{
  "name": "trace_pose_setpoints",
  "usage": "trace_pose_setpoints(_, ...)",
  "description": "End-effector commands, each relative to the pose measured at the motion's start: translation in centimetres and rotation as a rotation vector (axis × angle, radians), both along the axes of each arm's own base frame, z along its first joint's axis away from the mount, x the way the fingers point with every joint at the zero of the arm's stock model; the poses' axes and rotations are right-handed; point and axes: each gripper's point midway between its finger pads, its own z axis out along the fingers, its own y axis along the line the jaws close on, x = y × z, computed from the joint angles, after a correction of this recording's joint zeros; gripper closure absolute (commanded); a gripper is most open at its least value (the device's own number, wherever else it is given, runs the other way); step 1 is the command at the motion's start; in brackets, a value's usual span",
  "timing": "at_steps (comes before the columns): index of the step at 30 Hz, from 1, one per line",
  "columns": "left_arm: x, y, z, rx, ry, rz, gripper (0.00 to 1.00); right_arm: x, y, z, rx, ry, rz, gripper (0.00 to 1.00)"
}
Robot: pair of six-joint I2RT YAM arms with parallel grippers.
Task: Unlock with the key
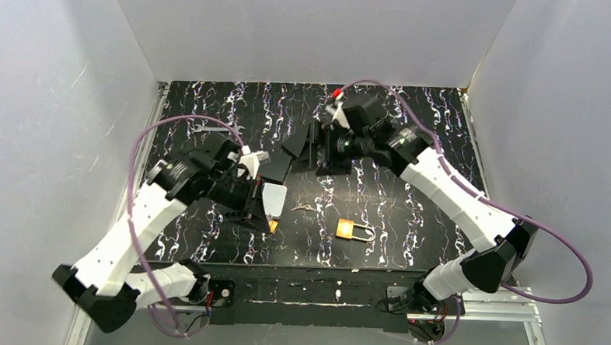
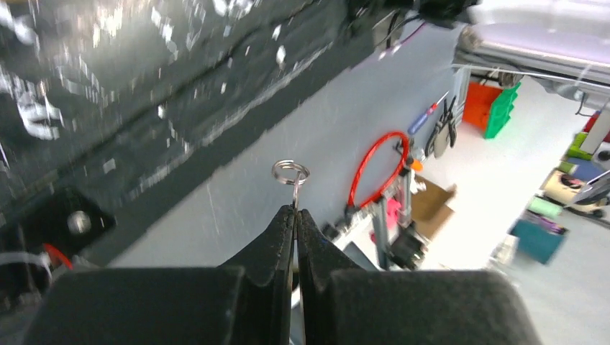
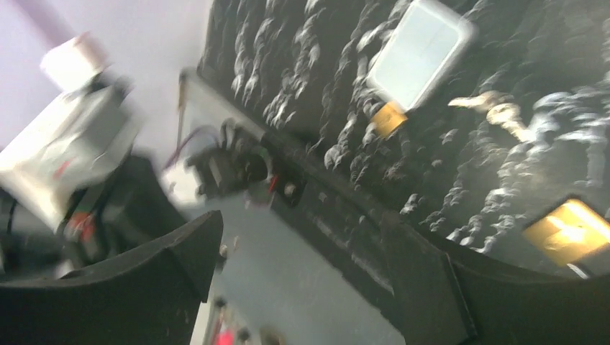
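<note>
Over on the left, the left gripper (image 2: pixel 295 213) is pinched tight on a thin strip of metal, the key (image 2: pixel 295 194) as we judge it, with its split ring (image 2: pixel 290 172) poking out past the fingertips. The blade we cannot see, so which end leads is anyone's guess. In the top view a small brass piece (image 1: pixel 272 226) sits right at that gripper's tip, too small to name. Moving right, loose keys (image 1: pixel 305 208) lie on the table (image 1: pixel 409 224), and just beyond them the padlock (image 1: pixel 346 229) lies flat and unheld, shackle (image 1: pixel 366 234) pointing right. A little left of it and farther back, the right gripper (image 3: pixel 302 237) hangs wide open and empty, well apart from the padlock. To do this well, we reckon it should come down and clamp the padlock body so the keyway faces the key. Watch the loose keys: they lie between the key and the padlock.
</note>
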Motion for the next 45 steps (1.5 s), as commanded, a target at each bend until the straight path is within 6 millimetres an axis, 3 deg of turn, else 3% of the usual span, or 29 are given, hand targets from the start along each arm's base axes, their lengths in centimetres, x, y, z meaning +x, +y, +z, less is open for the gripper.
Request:
trace_pose_setpoints(1, -4.7, 2.4, -0.8, 0.154, 0.321, 0.018, 1.00, -6.6, 3.8, 4.3, 0.344, -0.108, 0.386, 0.11)
trace_pose_setpoints(6, -5.8, 0.8, 2.1, 0.014, 0.388, -0.041, 1.00, -11.3, 4.4, 7.9, 0.685, -0.101, 0.567, 0.10)
trace_pose_setpoints(11, -6.4, 0.2, 4.3, -0.079, 0.386, -0.087, 1.00, -13.7, 5.1, 7.5, 0.712, -0.069, 0.684, 0.15)
trace_pose_setpoints(16, -6.0, -0.3, 4.9, -0.098, 0.377, -0.084, 1.00, -15.5, 6.2, 6.8, 0.709, -0.027, 0.765, 0.30)
trace_pose_setpoints(18, -5.9, -0.5, 5.6, -0.123, 0.366, -0.094, 1.00, -15.9, 6.3, 6.5, 0.706, -0.014, 0.783, 0.37)
trace_pose_setpoints(26, -5.8, -0.8, 8.0, -0.209, 0.251, -0.132, 1.00, -17.0, 6.1, 6.4, 0.703, 0.035, 0.827, 0.45)
trace_pose_setpoints(45, -4.9, -0.9, 8.3, -0.210, 0.177, -0.119, 1.00, -18.5, 4.7, 8.7, 0.789, 0.064, 0.876, 0.91)
